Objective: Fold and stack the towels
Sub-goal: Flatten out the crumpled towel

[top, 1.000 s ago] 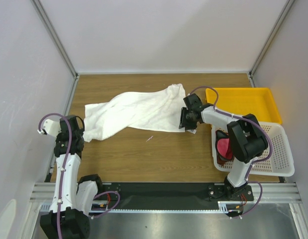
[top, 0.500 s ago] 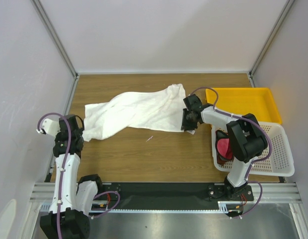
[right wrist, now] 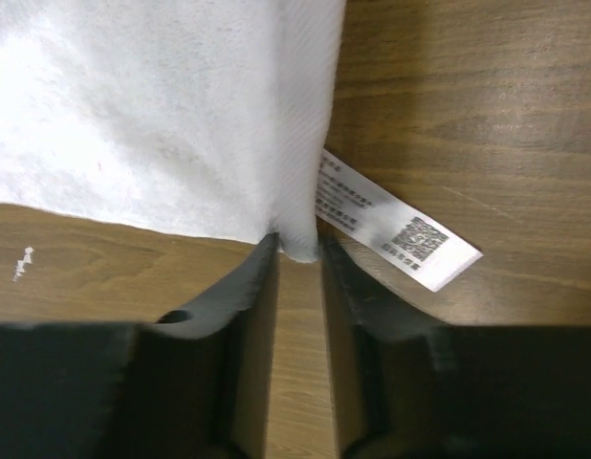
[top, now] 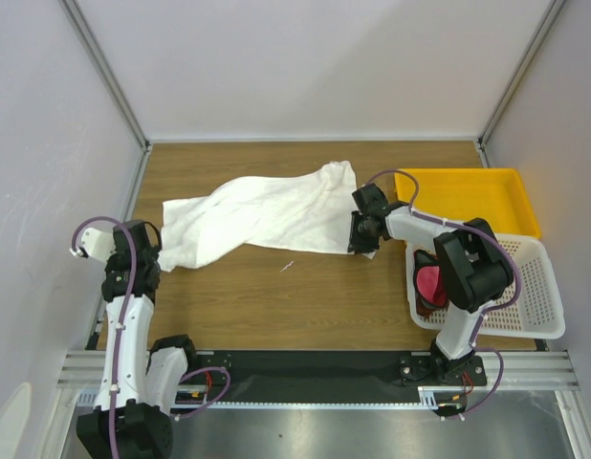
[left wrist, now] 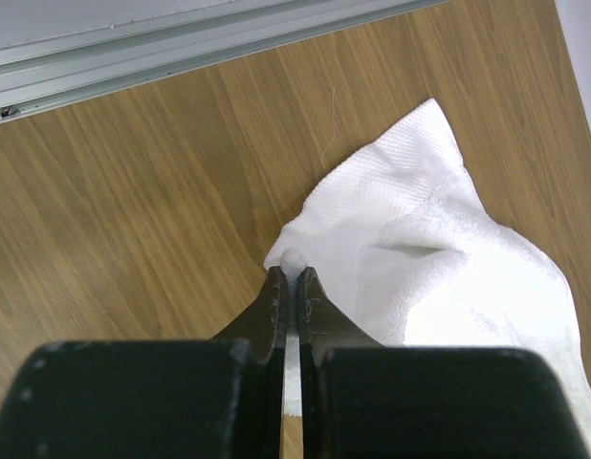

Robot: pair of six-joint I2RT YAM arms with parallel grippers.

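1. Nearest, the left claw [left wrist: 294, 277] is clenched on the near-left corner of the white towel [top: 262, 215]; a nub of cloth shows right at its closed tips, and that corner is held up off the tabletop [top: 305, 296], the cloth sloping down from the claw
2. On the near right, the white basket [top: 539, 287] holds a magenta towel [top: 431, 283] bunched up, with a reddish-brown towel [top: 420, 260] touching it; the right arm partly hides both, and neither looks folded
3. Further in, the right claw [right wrist: 295, 244] sits at the white towel's opposite, right-hand corner, where the printed tag [right wrist: 396, 229] sticks out just beside its finger; the jaws stand part-way apart astride the hem, and I cannot tell whether they pinch it or merely bracket it
4. Between the two claws the white towel stretches across the middle of the tabletop, rumpled and open, its far edge bunched; no fold has been made in it
5. Farthest, the yellow tray [top: 468, 196] lies at the back right, well apart from the left claw and near the right one
6. As I judge it, the task is at its very start: no towel is folded, no stack exists, and all three cloths remain to be done
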